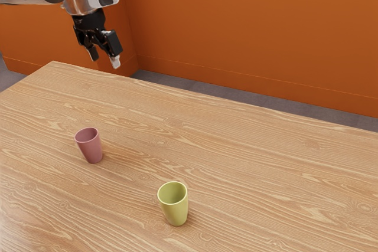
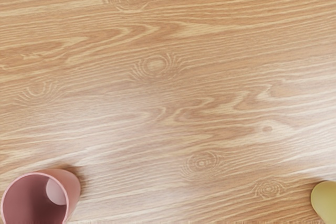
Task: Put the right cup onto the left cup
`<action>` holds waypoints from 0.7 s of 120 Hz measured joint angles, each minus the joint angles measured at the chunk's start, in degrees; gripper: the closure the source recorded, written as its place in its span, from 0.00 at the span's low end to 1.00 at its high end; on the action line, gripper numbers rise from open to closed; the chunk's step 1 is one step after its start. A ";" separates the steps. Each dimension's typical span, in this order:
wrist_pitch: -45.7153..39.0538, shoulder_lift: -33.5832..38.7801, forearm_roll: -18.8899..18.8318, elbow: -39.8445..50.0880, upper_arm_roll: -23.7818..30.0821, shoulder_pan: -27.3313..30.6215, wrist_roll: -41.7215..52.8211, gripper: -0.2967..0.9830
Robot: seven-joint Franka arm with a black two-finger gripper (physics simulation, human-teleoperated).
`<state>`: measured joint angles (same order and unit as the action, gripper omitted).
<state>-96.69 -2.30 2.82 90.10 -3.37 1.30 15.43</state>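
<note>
In the exterior view, the gripper [image 1: 104, 58] hangs high, jaws spread and empty, while the pink cup [image 1: 91, 150] and yellow-green cup [image 1: 175, 211] stand upright, well apart, on the table [image 1: 254, 157]. In the wrist view, both lie off-centre, so a poorly aligned descent could topple either tapered cup.

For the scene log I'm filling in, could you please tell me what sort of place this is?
Probably a plain simulated room: a wood-grain table stands by an orange wall, with dark flooring between them.
</note>
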 joint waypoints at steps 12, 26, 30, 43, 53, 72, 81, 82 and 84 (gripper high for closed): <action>0.11 0.02 0.00 0.01 0.00 -0.05 0.03 0.23; 0.25 0.04 0.08 0.30 0.03 0.02 0.07 0.23; 0.31 0.16 0.23 1.03 0.03 0.04 0.08 0.23; -0.65 0.63 0.79 4.73 2.09 1.86 0.03 0.23; -3.48 1.77 1.04 9.48 4.32 3.27 -0.06 0.23; -9.98 5.82 1.24 20.29 6.76 2.62 -0.44 0.23; -11.77 7.81 1.27 23.50 8.40 -0.12 -0.87 0.23; -11.94 7.95 1.27 23.81 8.53 -0.54 -0.91 0.23; -12.26 8.19 1.28 24.44 8.82 -1.27 -1.01 0.23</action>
<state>-108.95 5.89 4.10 114.53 5.45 0.03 14.43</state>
